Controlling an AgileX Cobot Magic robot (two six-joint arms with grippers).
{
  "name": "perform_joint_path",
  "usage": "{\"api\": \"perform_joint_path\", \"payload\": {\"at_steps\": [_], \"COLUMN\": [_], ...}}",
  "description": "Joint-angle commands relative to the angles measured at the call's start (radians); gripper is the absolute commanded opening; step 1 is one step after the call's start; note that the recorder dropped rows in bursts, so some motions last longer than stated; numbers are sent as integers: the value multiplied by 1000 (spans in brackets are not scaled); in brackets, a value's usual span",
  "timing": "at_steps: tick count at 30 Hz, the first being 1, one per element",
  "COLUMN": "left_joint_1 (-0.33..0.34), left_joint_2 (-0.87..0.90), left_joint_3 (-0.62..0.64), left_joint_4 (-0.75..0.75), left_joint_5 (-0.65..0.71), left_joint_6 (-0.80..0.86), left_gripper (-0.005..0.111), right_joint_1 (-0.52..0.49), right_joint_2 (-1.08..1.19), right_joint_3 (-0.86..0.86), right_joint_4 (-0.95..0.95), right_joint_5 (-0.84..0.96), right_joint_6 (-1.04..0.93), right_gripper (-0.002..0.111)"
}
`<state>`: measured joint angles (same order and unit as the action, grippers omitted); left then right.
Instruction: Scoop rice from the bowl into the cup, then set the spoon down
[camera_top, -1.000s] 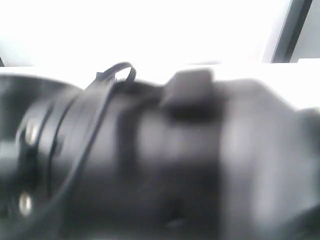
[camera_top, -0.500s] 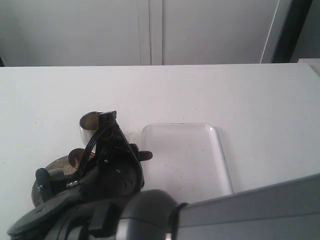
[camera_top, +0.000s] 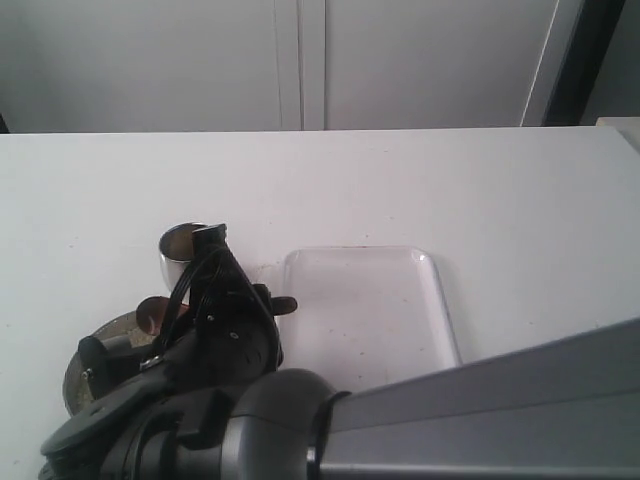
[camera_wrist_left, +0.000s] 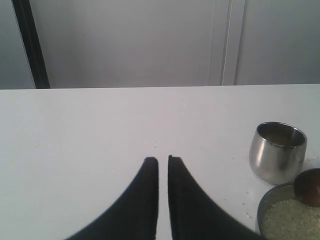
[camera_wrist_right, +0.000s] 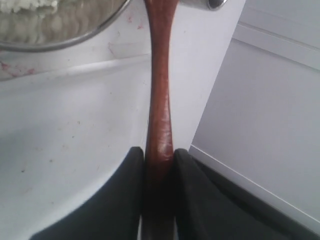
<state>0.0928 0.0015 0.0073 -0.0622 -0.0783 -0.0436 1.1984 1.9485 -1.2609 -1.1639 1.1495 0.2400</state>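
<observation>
1. Exterior view: On the white table (camera_top: 450, 180) the cup (camera_top: 178, 250) stands upright, left of the middle. The bowl (camera_top: 72, 372) is just in front of it, near the camera, and is mostly covered by the right arm (camera_top: 450, 420), which reaches across from the right side. The head of the spoon (camera_top: 152, 313) is at the bowl's edge, on the side toward the cup. A clear tray (camera_top: 400, 320) lies flat, right of the cup and the bowl. The fingers of the arm are hidden here.

2. Left wrist view: The left gripper (camera_wrist_left: 159, 160) is above bare table, well apart from the cup and the bowl. Its two dark fingers are brought together with only a thin slit, and nothing is between them. The rice (camera_wrist_left: 290, 222) lies in the bowl. If there are grains in the spoon head, I cannot tell.

3. Right wrist view: The right gripper (camera_wrist_right: 159, 152) is closed on the spoon's handle, with one finger pressing each side. The handle runs away from the fingers to the bowl's rim, and the tray is below it.
</observation>
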Motion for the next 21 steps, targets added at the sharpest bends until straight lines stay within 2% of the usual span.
{"api": "perform_joint_path", "payload": {"at_steps": [1, 21], "left_joint_1": [-7, -7], "left_joint_2": [-1, -1], "left_joint_3": [-7, -7], "left_joint_4": [-5, -5], "left_joint_5": [-3, -3], "left_joint_6": [-5, -5], "left_gripper": [14, 14], "right_joint_1": [-5, -48], "right_joint_2": [-1, -1], "right_joint_3": [5, 5], "right_joint_4": [-17, 12], "right_joint_5": [-41, -84], "right_joint_6": [7, 2], "right_gripper": [0, 0]}}
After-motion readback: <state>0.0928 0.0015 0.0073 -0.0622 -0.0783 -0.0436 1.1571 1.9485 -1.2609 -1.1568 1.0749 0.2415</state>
